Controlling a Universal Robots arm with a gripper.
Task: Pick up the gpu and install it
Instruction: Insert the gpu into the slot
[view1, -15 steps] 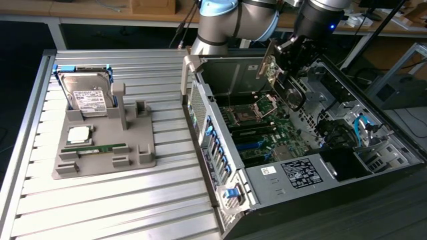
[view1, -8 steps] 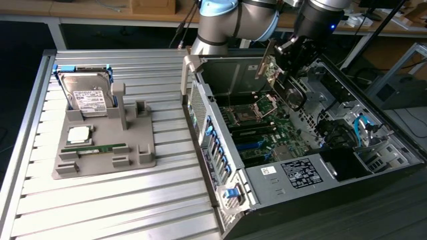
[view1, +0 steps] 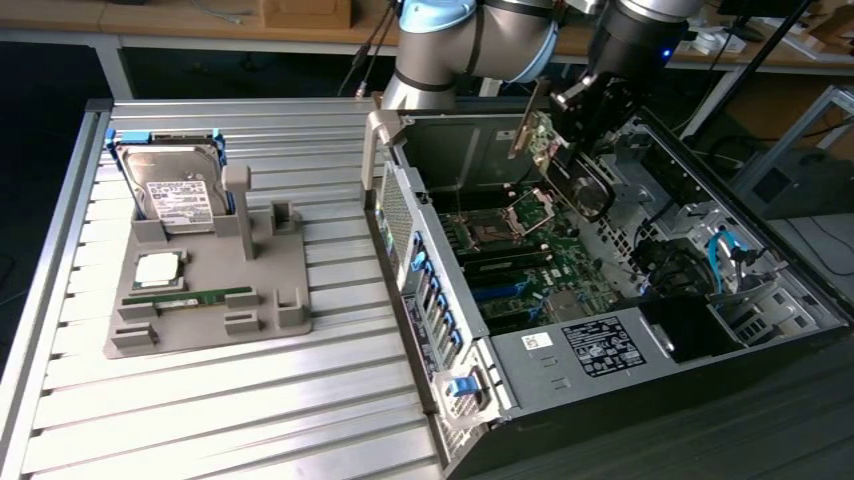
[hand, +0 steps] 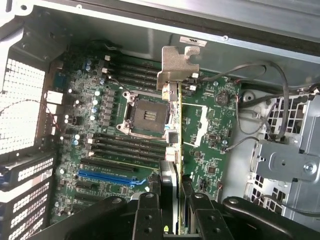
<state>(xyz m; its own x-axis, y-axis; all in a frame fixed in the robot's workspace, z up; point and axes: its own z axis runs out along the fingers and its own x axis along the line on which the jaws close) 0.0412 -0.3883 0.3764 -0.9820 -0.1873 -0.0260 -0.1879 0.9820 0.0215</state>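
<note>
Gripper pinches the gpu edge-on, and I see its long axis running straight out above the motherboard.

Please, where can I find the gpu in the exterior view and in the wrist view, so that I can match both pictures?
Exterior view: the gpu is above the open computer case, toward the exterior view's right, gripped by the end effector.
Wrist view: the gpu is seen edge-on, silver bracket end farthest from the camera.
Shared landmark: the CPU socket.
</note>
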